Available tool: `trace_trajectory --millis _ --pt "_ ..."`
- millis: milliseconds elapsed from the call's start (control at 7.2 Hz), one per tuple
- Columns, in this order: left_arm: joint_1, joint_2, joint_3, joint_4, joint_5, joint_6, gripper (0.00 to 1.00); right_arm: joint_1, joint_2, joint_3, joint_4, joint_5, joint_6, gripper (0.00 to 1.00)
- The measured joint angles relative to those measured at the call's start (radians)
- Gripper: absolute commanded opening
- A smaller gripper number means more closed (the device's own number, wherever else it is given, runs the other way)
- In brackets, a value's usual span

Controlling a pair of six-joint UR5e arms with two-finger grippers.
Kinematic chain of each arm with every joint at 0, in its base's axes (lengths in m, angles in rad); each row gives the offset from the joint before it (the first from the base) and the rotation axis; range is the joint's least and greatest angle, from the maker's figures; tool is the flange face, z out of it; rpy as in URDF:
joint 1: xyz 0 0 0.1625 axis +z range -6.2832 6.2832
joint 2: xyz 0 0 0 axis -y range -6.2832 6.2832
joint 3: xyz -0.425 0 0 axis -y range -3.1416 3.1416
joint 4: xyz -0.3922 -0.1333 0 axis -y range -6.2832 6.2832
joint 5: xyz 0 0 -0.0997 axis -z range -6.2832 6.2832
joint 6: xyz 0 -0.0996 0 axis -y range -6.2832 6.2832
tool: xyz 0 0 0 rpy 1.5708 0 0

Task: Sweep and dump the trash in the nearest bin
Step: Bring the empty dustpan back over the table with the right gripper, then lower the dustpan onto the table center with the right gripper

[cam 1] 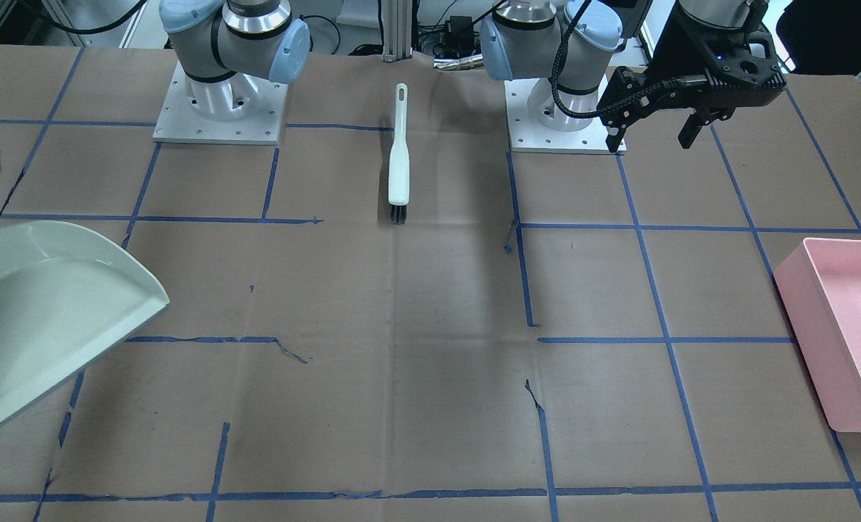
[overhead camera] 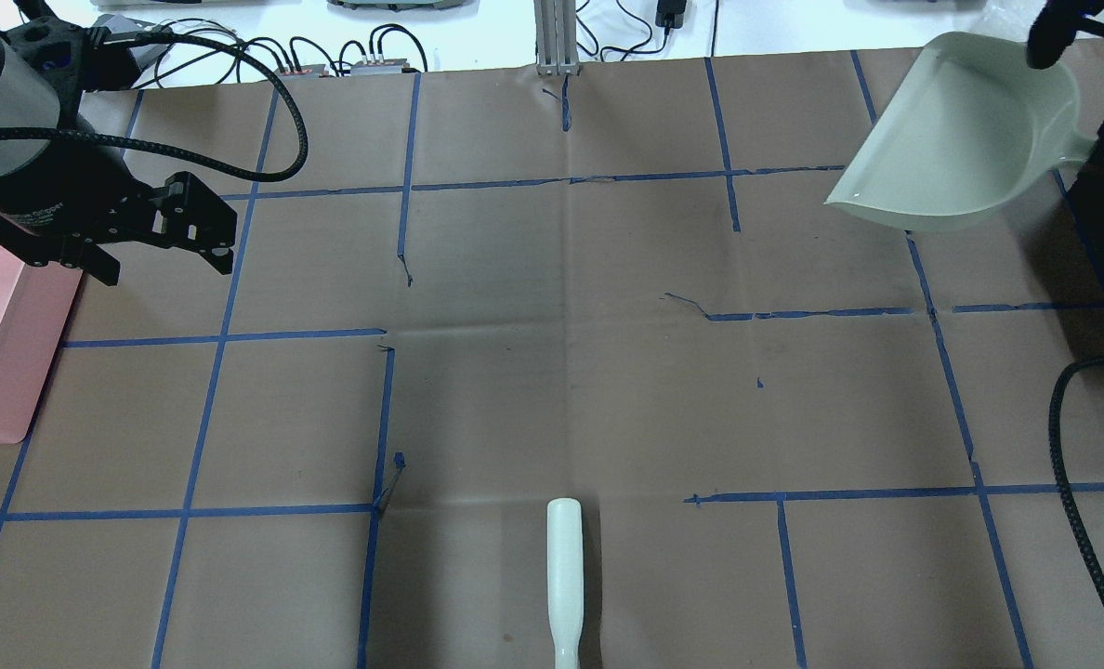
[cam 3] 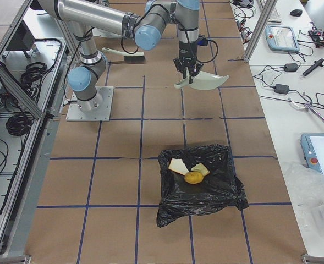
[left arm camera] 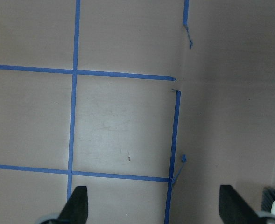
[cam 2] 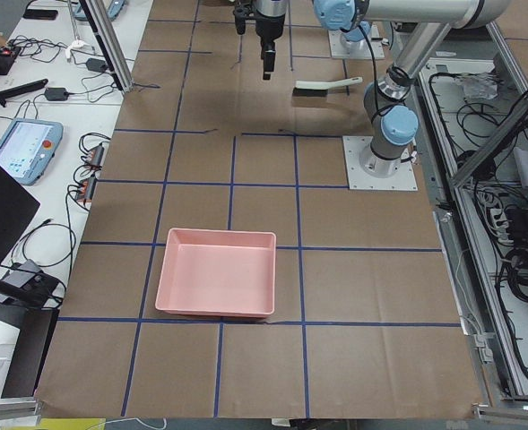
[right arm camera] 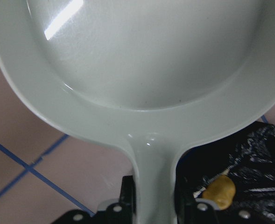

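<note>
Nearest the exterior right camera stands the black-lined bin (cam 3: pixel 173 212), and the trash lies inside it: the potato (cam 3: pixel 193 177) in the middle, with two bread pieces (cam 3: pixel 178 166) touching or just beside it. The wrist view shows the same potato low beside the right gripper (right arm camera: pixel 153 203), so the bin sits under and just behind those jaws. They are clenched on the handle of the dustpan (right arm camera: pixel 142 60), which hangs above the table with its scoop bare and pointing away from the bin.

The left gripper (overhead camera: pixel 164 265) hovers apart from all this, jaws spread wide with nothing between them. The brush (cam 1: pixel 398 163) lies flat on the paper, its bristles just outside one fingertip at the edge of the left wrist view. The pink bin (cam 2: pixel 214 312) is off to that arm's outer side.

Judging by the bare scoop and filled bin, sweeping and dumping look done. What remains is probably setting the dustpan down: lower it level onto the paper away from the bin's rim, then release.
</note>
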Motion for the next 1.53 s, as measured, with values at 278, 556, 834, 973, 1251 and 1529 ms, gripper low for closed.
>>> trace_trajectory --millis 278,556,834,973,1251,1529 --pt "-0.005 -0.042 0.03 0.015 0.005 0.003 1.0 0.125 0.01 0.0 0.072 0.076 0.298 0.02" --pt "-0.035 -0.089 0.08 0.008 0.015 0.005 1.0 0.264 0.04 -0.001 0.098 0.101 0.58 0.02" --pt "-0.078 -0.105 0.091 0.011 0.034 -0.002 1.0 0.4 0.121 -0.03 0.092 0.134 0.835 0.02" --pt "-0.088 -0.108 0.087 0.013 0.034 -0.008 1.0 0.464 0.178 -0.068 0.089 0.151 0.95 0.02" --pt "-0.098 -0.111 0.08 0.018 0.0 -0.013 1.0 0.588 0.326 -0.195 0.088 0.162 1.166 0.02" --pt "-0.101 -0.11 0.09 0.02 -0.051 -0.01 1.0 0.671 0.464 -0.282 0.075 0.175 1.333 0.02"
